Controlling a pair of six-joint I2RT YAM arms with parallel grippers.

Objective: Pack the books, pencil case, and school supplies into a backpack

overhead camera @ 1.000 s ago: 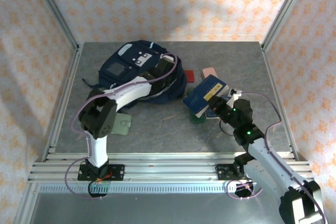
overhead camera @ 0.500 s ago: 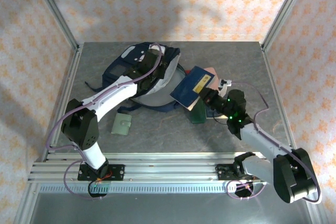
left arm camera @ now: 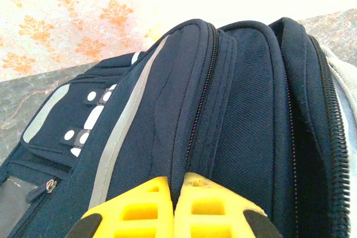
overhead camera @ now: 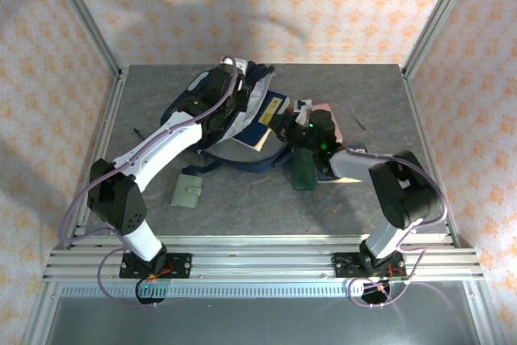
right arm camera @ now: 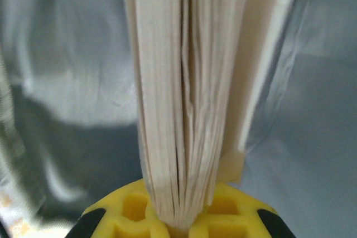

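Grey table [overhead camera: 363, 94] between patterned walls: from above, we see a blue book [overhead camera: 265, 121] partly inside the backpack [overhead camera: 194, 90]. We judge its corner may snag the zipper rim if the flap sags. Left wrist: left gripper [left arm camera: 174, 185] pressed together on backpack fabric. Right wrist: right gripper [right arm camera: 177, 210] pinching the book's pages, grey lining around.

Left arm [overhead camera: 161, 139] stretched forward, left gripper [left arm camera: 174, 207] pinched closed, right arm [overhead camera: 388, 179] folded inward, right gripper [right arm camera: 178, 218] clamped.
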